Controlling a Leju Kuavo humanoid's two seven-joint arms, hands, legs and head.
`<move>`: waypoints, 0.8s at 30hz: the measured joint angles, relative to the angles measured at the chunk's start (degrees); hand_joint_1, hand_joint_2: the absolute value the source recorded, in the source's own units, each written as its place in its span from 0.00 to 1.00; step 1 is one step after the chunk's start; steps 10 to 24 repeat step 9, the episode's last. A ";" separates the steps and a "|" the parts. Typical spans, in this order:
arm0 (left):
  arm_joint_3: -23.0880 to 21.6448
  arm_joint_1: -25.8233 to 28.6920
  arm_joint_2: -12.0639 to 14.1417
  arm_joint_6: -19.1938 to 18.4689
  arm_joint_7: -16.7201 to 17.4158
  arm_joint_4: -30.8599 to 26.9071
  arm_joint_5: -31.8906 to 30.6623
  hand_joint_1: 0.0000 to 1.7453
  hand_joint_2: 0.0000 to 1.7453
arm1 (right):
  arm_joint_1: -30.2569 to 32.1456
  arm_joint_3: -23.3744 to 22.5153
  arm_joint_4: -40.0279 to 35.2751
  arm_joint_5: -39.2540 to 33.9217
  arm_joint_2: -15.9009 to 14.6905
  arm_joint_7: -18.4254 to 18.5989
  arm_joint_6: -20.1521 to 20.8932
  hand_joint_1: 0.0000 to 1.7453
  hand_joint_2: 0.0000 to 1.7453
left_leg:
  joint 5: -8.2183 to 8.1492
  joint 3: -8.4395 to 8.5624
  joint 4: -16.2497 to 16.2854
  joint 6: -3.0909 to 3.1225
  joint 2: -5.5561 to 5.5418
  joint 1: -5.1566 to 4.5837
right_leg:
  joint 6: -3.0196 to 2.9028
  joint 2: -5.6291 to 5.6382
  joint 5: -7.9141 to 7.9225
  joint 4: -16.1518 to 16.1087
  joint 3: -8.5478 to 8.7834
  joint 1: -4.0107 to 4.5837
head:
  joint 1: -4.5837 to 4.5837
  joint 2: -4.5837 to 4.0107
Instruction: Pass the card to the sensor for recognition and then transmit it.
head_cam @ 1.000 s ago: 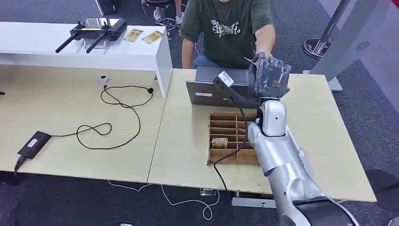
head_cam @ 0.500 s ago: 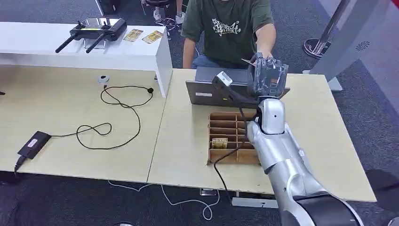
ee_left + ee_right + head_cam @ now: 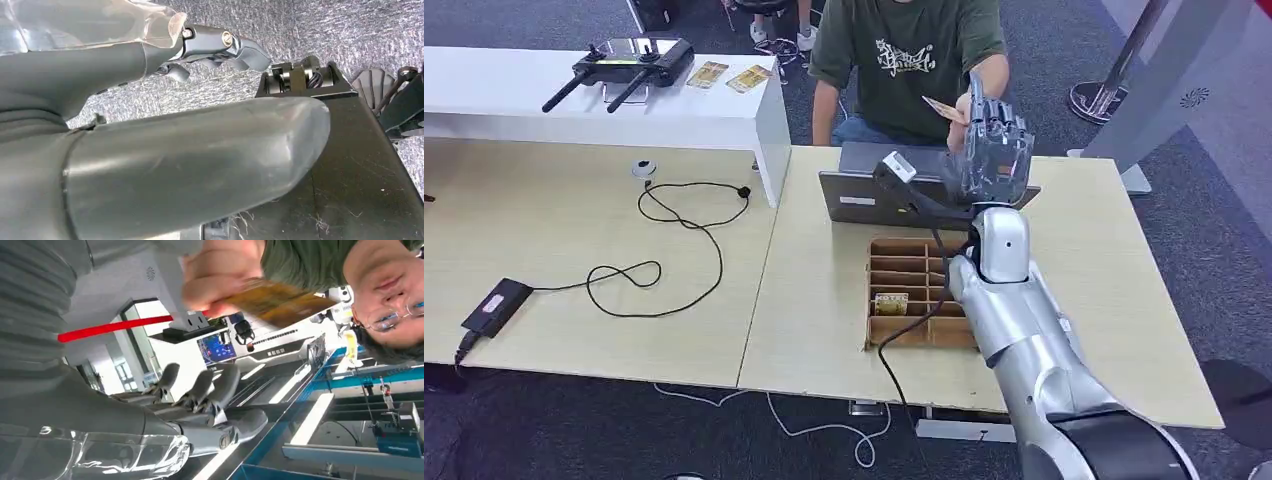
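Note:
A person's hand across the table holds the yellow-brown card by one end. My right hand is raised just in front of that hand, above the laptop, fingers stretched upward and apart, holding nothing. In the right wrist view the card sits in the person's fingers, apart from my fingers. A black power adapter with a cable lies at the table's near left edge. My left hand hangs over the carpet, empty.
A grey laptop stands under my raised hand. Nearer to me, a cardboard divider box holds another card. A white shelf at the back left carries a black controller and two cards. A black cable loops over the left table.
My right hand rose slightly and spread its fingers, releasing the card. The card is now in the person's hand, lifted up and to the left of my hand.

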 joint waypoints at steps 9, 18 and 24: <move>0.00 0.06 0.02 0.26 0.17 0.00 0.28 0.00 0.00 | -0.24 0.00 0.39 -0.04 0.00 0.00 0.00 0.00 1.00 | 0.00 0.00 0.00 0.00 0.00 0.00 | 0.00 0.00 0.00 0.00 0.00 0.00 | 0.00 0.00; 0.00 0.06 0.02 0.26 0.17 0.00 0.28 0.00 0.00 | -0.24 0.00 0.39 -0.04 0.00 0.00 0.00 0.00 1.00 | 0.00 0.00 0.00 0.00 0.00 0.00 | 0.00 0.00 0.00 0.00 0.00 0.00 | 0.00 0.00; 0.00 0.06 0.02 0.26 0.17 0.00 0.28 0.00 0.00 | -0.24 0.00 0.39 -0.04 0.00 0.00 0.00 0.00 1.00 | 0.00 0.00 0.00 0.00 0.00 0.00 | 0.00 0.00 0.00 0.00 0.00 0.00 | 0.00 0.00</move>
